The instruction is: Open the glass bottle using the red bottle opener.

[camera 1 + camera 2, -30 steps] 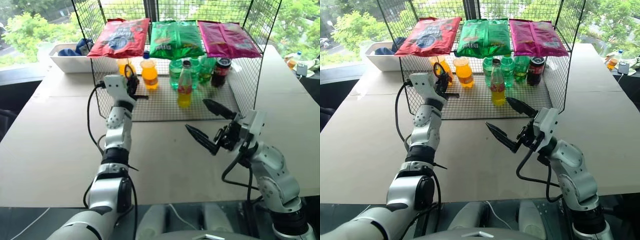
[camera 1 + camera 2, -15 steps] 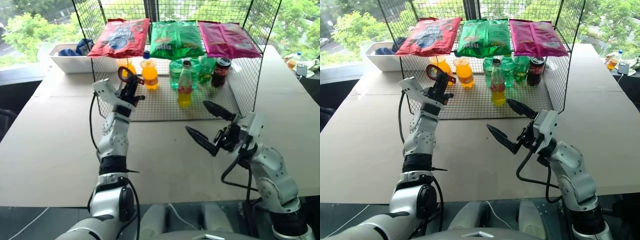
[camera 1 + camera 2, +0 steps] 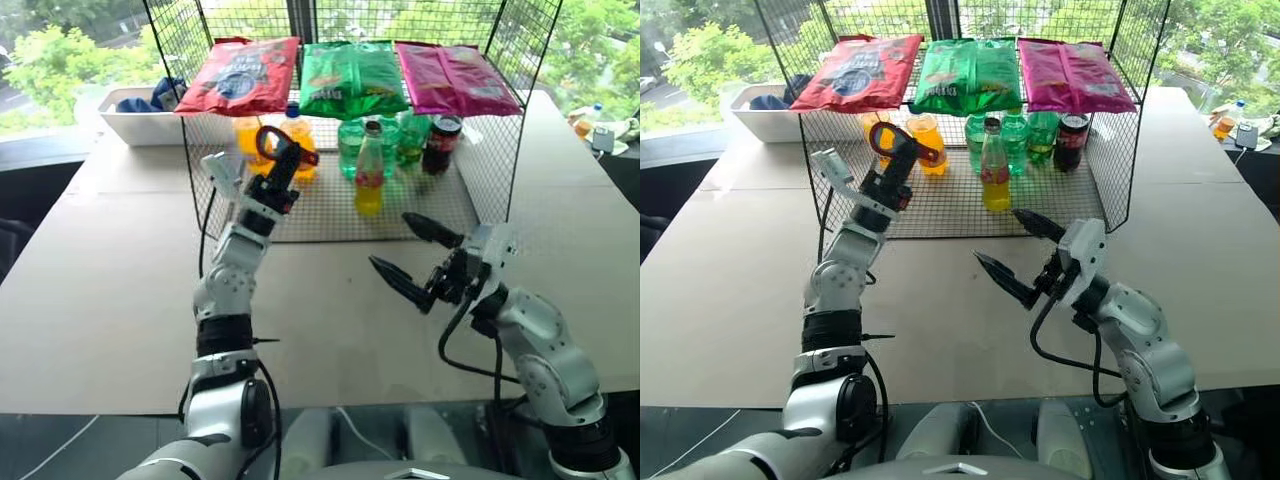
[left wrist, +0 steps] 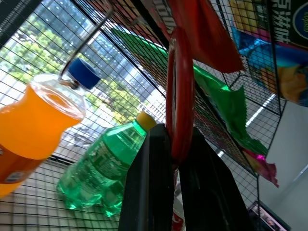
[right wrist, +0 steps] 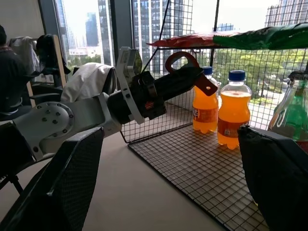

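The glass bottle (image 3: 369, 170) stands upright on the wire rack's floor (image 3: 330, 215), beyond the right gripper (image 3: 412, 255) and apart from it. Nearest, that gripper hovers over the table (image 3: 100, 270), jaws spread wide and empty. Farther, to its left, the left gripper (image 3: 283, 168) is clamped on the red bottle opener (image 3: 275, 142), raised before the orange bottles (image 5: 224, 113).
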